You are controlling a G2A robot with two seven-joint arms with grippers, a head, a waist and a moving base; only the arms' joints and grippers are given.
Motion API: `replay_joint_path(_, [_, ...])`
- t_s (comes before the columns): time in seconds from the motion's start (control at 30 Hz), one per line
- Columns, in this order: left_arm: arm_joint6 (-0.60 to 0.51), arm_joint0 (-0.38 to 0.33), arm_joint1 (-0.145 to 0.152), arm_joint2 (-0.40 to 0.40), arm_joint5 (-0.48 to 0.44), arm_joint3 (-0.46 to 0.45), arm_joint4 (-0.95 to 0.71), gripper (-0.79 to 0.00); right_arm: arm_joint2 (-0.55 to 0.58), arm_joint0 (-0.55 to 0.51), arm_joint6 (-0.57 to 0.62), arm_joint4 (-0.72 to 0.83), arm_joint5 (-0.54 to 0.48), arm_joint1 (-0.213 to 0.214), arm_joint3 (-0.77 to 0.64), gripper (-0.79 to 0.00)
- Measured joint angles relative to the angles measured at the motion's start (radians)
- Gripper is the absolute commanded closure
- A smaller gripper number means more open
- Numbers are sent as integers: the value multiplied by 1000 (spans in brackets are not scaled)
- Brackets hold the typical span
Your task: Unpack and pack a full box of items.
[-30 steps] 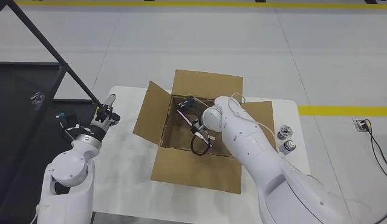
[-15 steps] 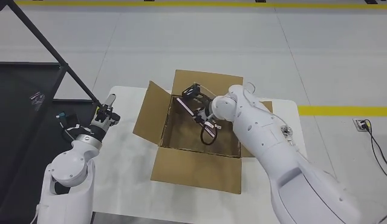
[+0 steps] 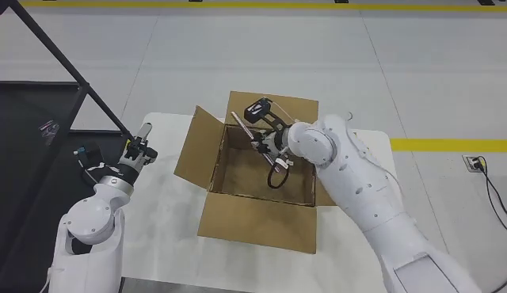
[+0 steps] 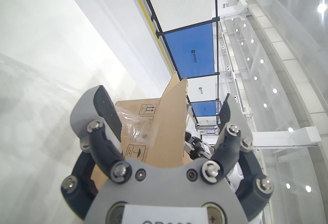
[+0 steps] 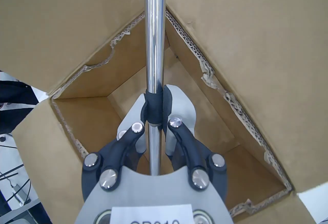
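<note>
Right end effector (image 5: 155,104) clamped on steel rod (image 5: 153,17) over open box (image 3: 253,222); left end effector (image 4: 165,100) spread wide, empty.

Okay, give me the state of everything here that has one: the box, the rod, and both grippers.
cardboard box: upright, flaps open.
metal rod: clamped partway along its length, held over the box.
right gripper: shut on the metal rod.
left gripper: open, holding nothing, off to the side of the box.
</note>
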Motion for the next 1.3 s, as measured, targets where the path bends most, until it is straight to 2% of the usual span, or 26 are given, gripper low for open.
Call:
replay_joint_path(0.03, [0, 0, 0, 0, 0, 0, 0, -785, 46, -72, 38, -27, 21, 21, -135, 0])
replay_joint_path(0.13, [0, 0, 0, 0, 0, 0, 0, -785, 133, -232, 101, -84, 58, 56, -422, 0])
replay_joint_path(0.27, [0, 0, 0, 0, 0, 0, 0, -785, 175, -324, 59, -213, 144, 69, -609, 0])
replay_joint_path(0.33, [0, 0, 0, 0, 0, 0, 0, -785, 174, -325, 56, -255, 148, 69, -614, 0])
replay_joint_path(0.67, [0, 0, 0, 0, 0, 0, 0, -785, 174, -335, 42, -200, 141, 70, -613, 0])
replay_joint_path(0.77, [0, 0, 0, 0, 0, 0, 0, -785, 219, -347, 19, -168, 162, 75, -626, 0])
replay_joint_path(0.97, [0, 0, 0, 0, 0, 0, 0, -785, 459, -440, 39, -90, 210, 108, -720, 0])
replay_joint_path(1.1, [0, 0, 0, 0, 0, 0, 0, -785, 663, -566, 83, -62, 247, 132, -810, 0])
replay_joint_path(1.3, [0, 0, 0, 0, 0, 0, 0, -785, 880, -712, 150, -13, 300, 154, -852, 0])
